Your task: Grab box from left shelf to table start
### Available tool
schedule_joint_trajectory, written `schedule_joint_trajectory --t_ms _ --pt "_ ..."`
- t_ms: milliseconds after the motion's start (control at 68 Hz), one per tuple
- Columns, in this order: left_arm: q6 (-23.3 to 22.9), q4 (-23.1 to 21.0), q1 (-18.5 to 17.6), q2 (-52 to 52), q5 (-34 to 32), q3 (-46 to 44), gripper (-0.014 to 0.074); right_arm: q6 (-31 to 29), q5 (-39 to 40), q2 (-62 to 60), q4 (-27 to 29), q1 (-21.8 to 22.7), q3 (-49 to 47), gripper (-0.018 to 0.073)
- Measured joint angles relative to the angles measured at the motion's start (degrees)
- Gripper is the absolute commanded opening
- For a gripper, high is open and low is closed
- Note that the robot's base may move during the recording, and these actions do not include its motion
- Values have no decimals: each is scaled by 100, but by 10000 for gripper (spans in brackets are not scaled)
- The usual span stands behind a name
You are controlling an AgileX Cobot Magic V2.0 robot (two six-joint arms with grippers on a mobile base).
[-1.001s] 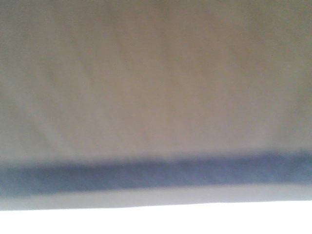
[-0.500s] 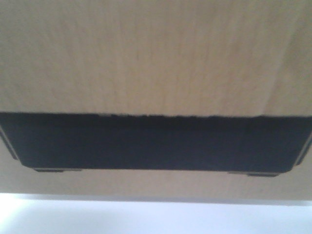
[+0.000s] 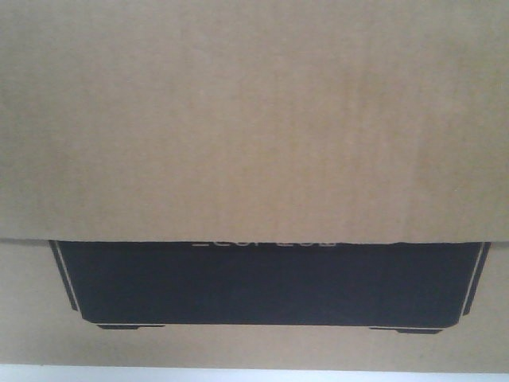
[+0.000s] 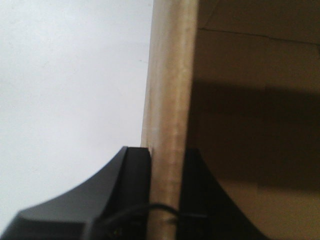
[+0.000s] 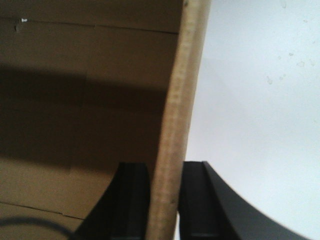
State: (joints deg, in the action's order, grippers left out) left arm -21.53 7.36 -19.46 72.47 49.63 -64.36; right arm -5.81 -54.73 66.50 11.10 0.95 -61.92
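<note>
In your front-facing view, the big brown corrugated cardboard box (image 3: 254, 119) pretty much eats the whole frame. A plain cardboard flap covers the top two thirds, and below its edge you get the black printed panel (image 3: 266, 282) with a thin white outline; the white lettering along the flap edge is cut off, so you can't read it. A pale strip (image 3: 254, 374) runs under the box at the very bottom, too little of it to tell what it is.

Left wrist view: your left gripper (image 4: 167, 165) is clamped on an upright cardboard wall of the box (image 4: 170, 90), one black finger (image 4: 132, 170) on the outer side and the other on the inner side. Brown box interior sits to the right, plain white surface (image 4: 70, 85) to the left.

Right wrist view is the mirror: your right gripper (image 5: 165, 185) is pinching another cardboard wall (image 5: 182, 90), fingers (image 5: 132, 195) on both faces. Box interior on the left, white surface (image 5: 260, 100) on the right.
</note>
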Motion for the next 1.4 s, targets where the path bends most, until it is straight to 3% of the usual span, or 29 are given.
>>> schedule_joint_trajectory --t_ms 132,191,294,427,515,898,1001,1104,1236,1398 --pt "182 -113 35 92 -21 -58 -74 0 -12 0 -40 0 0 238" --pt "220 -117 35 106 -31 -58 1 0 -20 0 -40 0 0 354" --pt "298 -117 35 110 -70 -58 218 -41 -41 0 -13 0 0 513" --pt "273 -93 47 162 -252 -58 503 -63 -46 0 20 0 0 550" --pt "273 -93 69 162 -241 -58 579 -63 -46 0 17 0 0 550" --pt "262 -199 69 -256 -58 -294 569 -63 -235 -228 -246 0 -475 539" --pt "273 -199 69 -749 -58 -366 569 -63 -259 -519 -256 0 -676 452" --pt "295 -102 69 -1410 -58 -304 548 -63 -346 -967 -249 0 -689 278" --pt "322 108 69 -2249 -50 127 382 -63 -400 -1589 -249 0 -387 39" --pt "593 195 69 -3342 1 1039 58 -63 -196 -2666 -249 0 518 57"
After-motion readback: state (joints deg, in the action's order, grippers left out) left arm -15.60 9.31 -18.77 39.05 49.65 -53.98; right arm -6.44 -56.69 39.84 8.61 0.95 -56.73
